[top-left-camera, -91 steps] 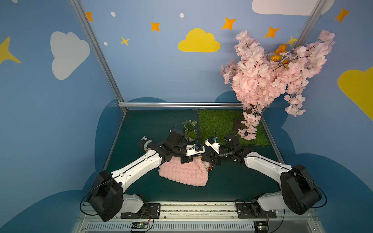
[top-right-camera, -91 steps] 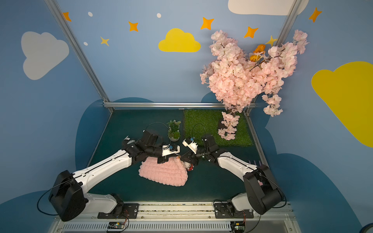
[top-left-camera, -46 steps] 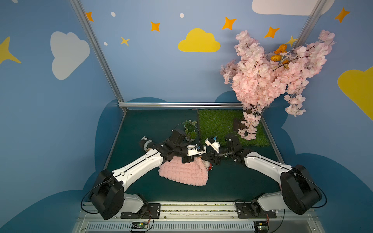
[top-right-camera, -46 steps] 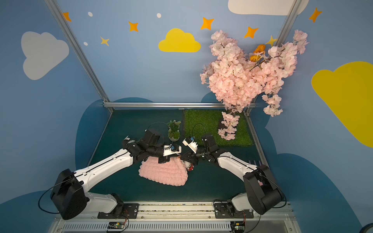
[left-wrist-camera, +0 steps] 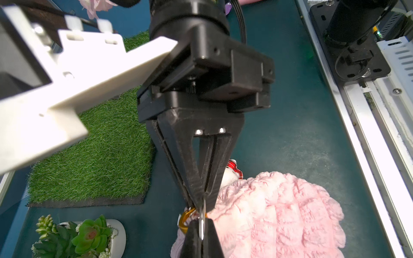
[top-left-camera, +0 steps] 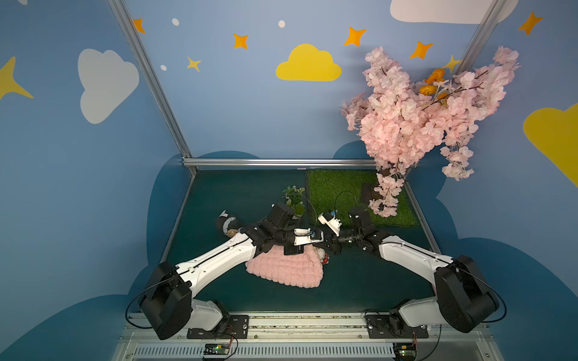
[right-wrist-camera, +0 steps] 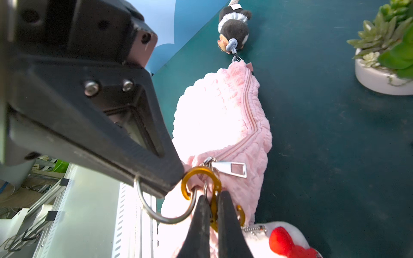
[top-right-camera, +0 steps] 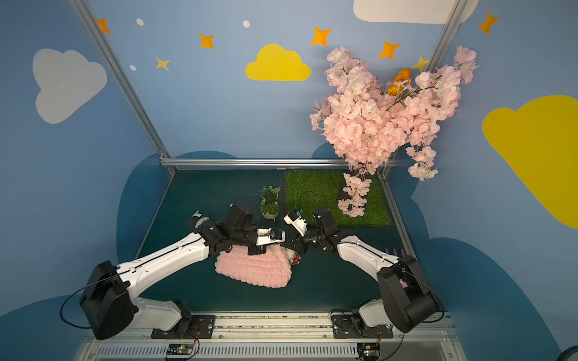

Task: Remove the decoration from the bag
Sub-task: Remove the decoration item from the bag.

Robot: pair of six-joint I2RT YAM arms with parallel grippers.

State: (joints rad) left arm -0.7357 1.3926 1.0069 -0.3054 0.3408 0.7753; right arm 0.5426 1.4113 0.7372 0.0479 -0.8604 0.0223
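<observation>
1. The bag (top-left-camera: 287, 270) (a fluffy pink quilted pouch) is lying on the dark green table top (top-left-camera: 237, 193), front and centre in both top views. Its zip edge is facing away from the robot, and both arms are meeting over its right end.
2. The decoration (right-wrist-camera: 288, 242), a white plush with a red bow, is resting on the table top just beside the bag's right end. A short chain is running from it toward an orange clip (right-wrist-camera: 197, 170).
3. The orange clip is sitting at the end of the zip, beside the silver zip pull (right-wrist-camera: 230, 169).
4. The right gripper (right-wrist-camera: 212, 196) is pinching the clip's lower side, its two fingers closed tight on the orange metal.
5. The left gripper (right-wrist-camera: 165, 185) is clamping shut on a silver ring (right-wrist-camera: 169, 221), whose loop is curving across to the clip, tip to tip with the right gripper.
6. A dark grey plush (right-wrist-camera: 234, 29) with a white frill is lying at the bag's left end, with a pale cord leading from it to that corner.
7. A potted succulent (top-left-camera: 294, 201) is standing behind the bag, next to the grass mat (top-left-camera: 337, 193). A pink blossom tree (top-left-camera: 422, 115) is rising from the mat's far right.
</observation>
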